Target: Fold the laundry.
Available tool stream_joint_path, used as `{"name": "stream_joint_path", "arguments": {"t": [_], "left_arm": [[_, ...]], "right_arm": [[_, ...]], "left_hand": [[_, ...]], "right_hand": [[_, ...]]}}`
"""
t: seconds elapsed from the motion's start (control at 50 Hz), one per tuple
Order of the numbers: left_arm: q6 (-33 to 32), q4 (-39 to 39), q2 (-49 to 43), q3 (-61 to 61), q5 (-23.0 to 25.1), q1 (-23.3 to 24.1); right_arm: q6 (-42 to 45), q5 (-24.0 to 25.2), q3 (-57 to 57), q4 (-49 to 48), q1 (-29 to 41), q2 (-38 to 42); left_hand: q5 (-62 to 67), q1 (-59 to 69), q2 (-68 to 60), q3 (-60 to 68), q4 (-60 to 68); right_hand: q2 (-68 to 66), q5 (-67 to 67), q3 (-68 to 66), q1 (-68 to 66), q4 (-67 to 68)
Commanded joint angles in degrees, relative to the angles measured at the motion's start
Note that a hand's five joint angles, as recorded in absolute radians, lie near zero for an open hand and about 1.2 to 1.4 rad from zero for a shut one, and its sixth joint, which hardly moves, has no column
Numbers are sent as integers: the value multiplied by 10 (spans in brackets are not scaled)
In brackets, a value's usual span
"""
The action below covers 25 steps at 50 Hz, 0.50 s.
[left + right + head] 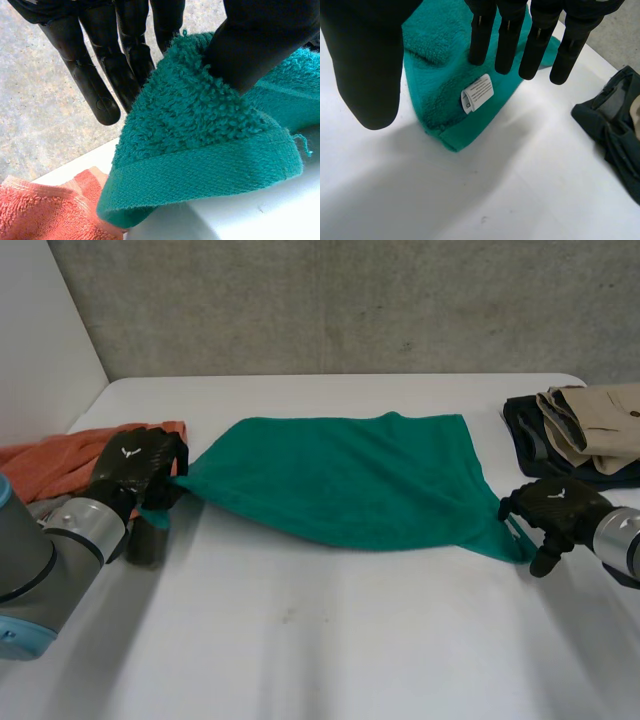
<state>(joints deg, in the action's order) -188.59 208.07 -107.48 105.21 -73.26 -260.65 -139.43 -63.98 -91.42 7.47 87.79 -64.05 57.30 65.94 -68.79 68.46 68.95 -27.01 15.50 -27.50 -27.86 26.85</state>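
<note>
On the white bench (330, 640), a plain teal-green towel (350, 480) carries a white label (477, 93) with dark print; left of that towel lies a salmon-orange cloth (50, 462), right of it a beige garment (600, 420) on a dark navy garment (525, 435).

A white tag (477, 93) on the towel (430, 105) carries print too fine to read; the left hand (135, 468) and right hand (556, 506) each bear a white logo.

Lighting bright and diffuse, falling from above and beyond the green towel (350, 480). Soft, faint shadow along its near edge on the evenly lit white table (330, 640). The concrete wall (350, 300) behind the towel is dimmer.
</note>
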Motion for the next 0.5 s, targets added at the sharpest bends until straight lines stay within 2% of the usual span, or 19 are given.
{"name": "stream_joint_path", "arguments": {"t": [0.02, 0.24, 0.5], "left_arm": [[-1, 0, -2, 0, 0, 0], [-1, -1, 0, 0, 0, 0], [-1, -2, 0, 0, 0, -2]], "right_arm": [[-33, 3, -25, -90, 10, 30], [-39, 12, 14, -111, 21, 76], [-46, 9, 72, -124, 38, 118]], "left_hand": [[127, 141, -112, 115, 110], [127, 141, -112, 115, 110], [127, 141, -112, 115, 110]], "right_hand": [[-25, 40, -20, -17, 27], [-82, 97, -77, -74, 84], [-237, 252, -232, -228, 238]]}}
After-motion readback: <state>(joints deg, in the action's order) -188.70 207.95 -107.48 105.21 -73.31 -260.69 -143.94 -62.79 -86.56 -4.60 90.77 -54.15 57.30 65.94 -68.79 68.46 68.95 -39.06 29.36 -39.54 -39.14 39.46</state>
